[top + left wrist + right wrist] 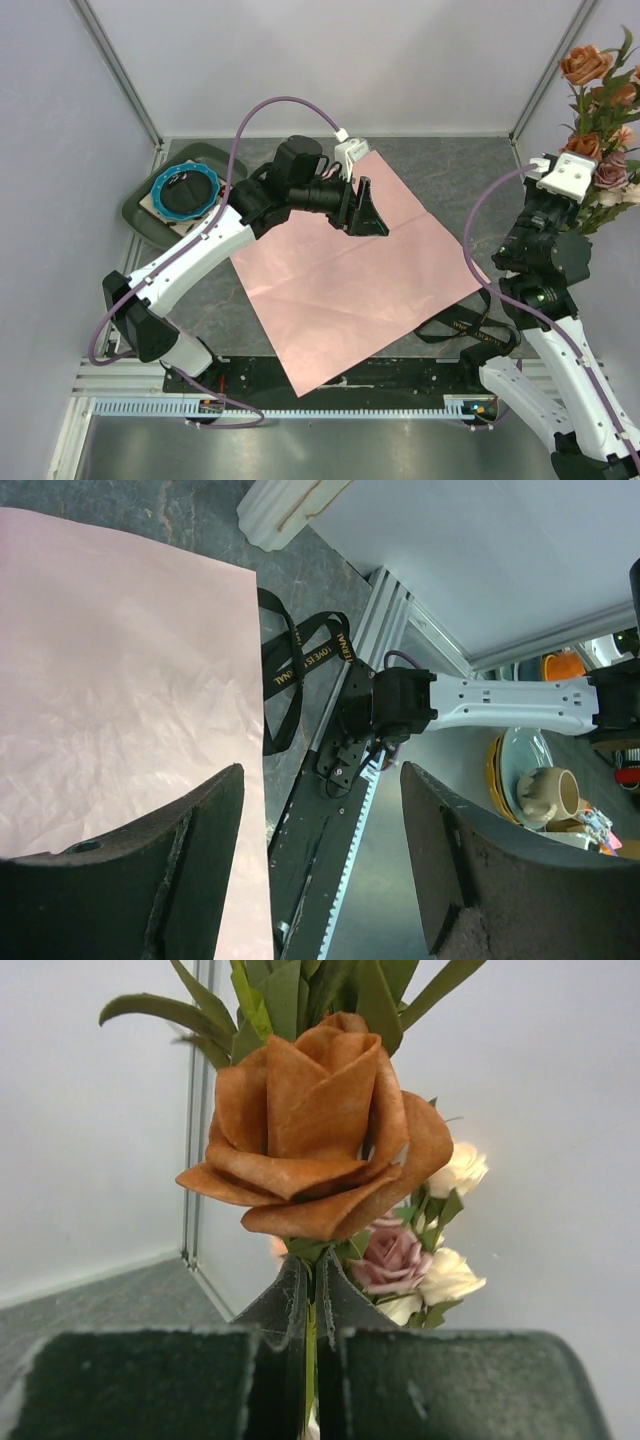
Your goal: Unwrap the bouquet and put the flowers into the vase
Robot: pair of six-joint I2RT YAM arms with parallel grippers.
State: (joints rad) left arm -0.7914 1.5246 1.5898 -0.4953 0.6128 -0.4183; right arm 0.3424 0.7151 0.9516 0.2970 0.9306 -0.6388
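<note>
right pincer [312,1312] is clamped tight on the thin green stems of the flowers [318,1130]; in its wrist view we see the two dark fingers [140,1385] pressed together with a stem running down between them. a large rust rose stands directly above the tips, with a mauve rose and cream roses behind it to the right and green leaves rising past the top of the view. from above, we find the bunch [598,110] raised at the far right edge of the cell, beside the right wall and well apart from the sheet in the middle.

left pincer [366,212] stands wide with nothing between its fingers, and it hangs over the far part of the pink paper [340,285], which lies flat and creased on the grey table [450,170]. in its wrist view we see the paper [120,680] on the left, and the black ribbon [300,665] with gold lettering lying loose just off the paper's edge. from above, the ribbon [470,330] rests near the base of the right arm.

we make out the cream-white ribbed vase [285,505] only at the top edge of the left wrist view, cut off, on the table beyond the paper's corner. a dark green tray [140,215] with a blue-rimmed ring sits at the far left.
</note>
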